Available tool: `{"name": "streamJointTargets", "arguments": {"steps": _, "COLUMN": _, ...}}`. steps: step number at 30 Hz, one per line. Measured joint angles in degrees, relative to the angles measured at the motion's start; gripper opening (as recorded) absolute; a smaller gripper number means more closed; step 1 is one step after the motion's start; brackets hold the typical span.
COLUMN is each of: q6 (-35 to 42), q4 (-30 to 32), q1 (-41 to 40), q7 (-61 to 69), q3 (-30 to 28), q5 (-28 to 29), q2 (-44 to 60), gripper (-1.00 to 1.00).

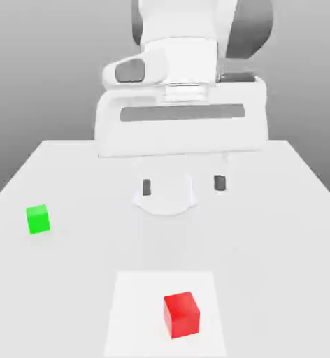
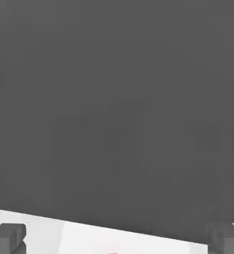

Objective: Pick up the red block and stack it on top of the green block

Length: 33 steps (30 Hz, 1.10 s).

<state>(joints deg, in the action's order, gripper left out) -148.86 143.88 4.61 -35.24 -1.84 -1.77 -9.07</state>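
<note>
So the biggest thing here is the table [image 1: 70, 280], a plain white top running from the near edge back toward a grey backdrop. Sitting at the far side, around 12 o'clock from the table's middle in the exterior view, is the arm [image 1: 182, 77], a chunky white body with dark grey joints, folded over so its hand hangs above the table. Under it there's a round white base [image 1: 164, 203] on the tabletop.

Next down in size is a slightly brighter white square patch [image 1: 136, 314] on the table at about 6 o'clock, right by the near edge.

The gripper [image 1: 183, 185] points forward, out over the table's near edge, with its 2 dark fingertips [image 1: 219, 183] spread wide apart, nothing between them. It hangs well above the surface and well apart from both cubes. In the hand view the same 2 dark pads [image 2: 7, 237] sit far apart at the frame's corners, with a strip of white table between them and a tiny hint of red at the edge.

The red block [image 1: 181, 315] rests flat on the white patch, at roughly 6 o'clock from the gripper, near the front edge. The green block [image 1: 38, 219] sits flat on the bare table at about 8 o'clock from the gripper, well apart from the red one. From the red block, the green one is out at around 10 o'clock.
</note>
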Motion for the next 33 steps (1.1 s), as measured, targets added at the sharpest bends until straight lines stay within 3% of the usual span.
{"name": "streamJointTargets", "arguments": {"steps": 7, "q6": -6.8, "q4": 4.7, "q1": 0.6, "q7": 2.9, "q3": 0.4, "q5": 1.0, "q2": 14.5, "gripper": 0.0}}
{"name": "streamJointTargets", "arguments": {"steps": 12, "q6": -14.9, "q4": 4.1, "q1": 0.4, "q7": 3.6, "q3": 0.7, "q5": 0.8, "q2": 24.9, "gripper": 0.0}}
{"name": "streamJointTargets", "arguments": {"steps": 13, "q6": -16.5, "q4": 3.8, "q1": 0.2, "q7": 3.6, "q3": 0.9, "q5": 0.7, "q2": 26.8, "gripper": -1.0}}
{"name": "streamJointTargets", "arguments": {"steps": 20, "q6": -16.9, "q4": 3.7, "q1": 0.1, "q7": 3.5, "q3": 1.0, "q5": 0.8, "q2": 27.2, "gripper": -1.0}}
{"name": "streamJointTargets", "arguments": {"steps": 25, "q6": -9.3, "q4": 5.1, "q1": 0.2, "q7": 3.2, "q3": 0.8, "q5": 1.3, "q2": 18.3, "gripper": -1.0}}
{"name": "streamJointTargets", "arguments": {"steps": 28, "q6": -7.3, "q4": 6.6, "q1": -2.2, "q7": -1.6, "q3": -3.1, "q5": 2.7, "q2": 14.7, "gripper": -1.0}}
{"name": "streamJointTargets", "arguments": {"steps": 33, "q6": -6.2, "q4": 9.6, "q1": -12.7, "q7": -13.4, "q3": -9.0, "q5": 6.5, "q2": 10.2, "gripper": -1.0}}
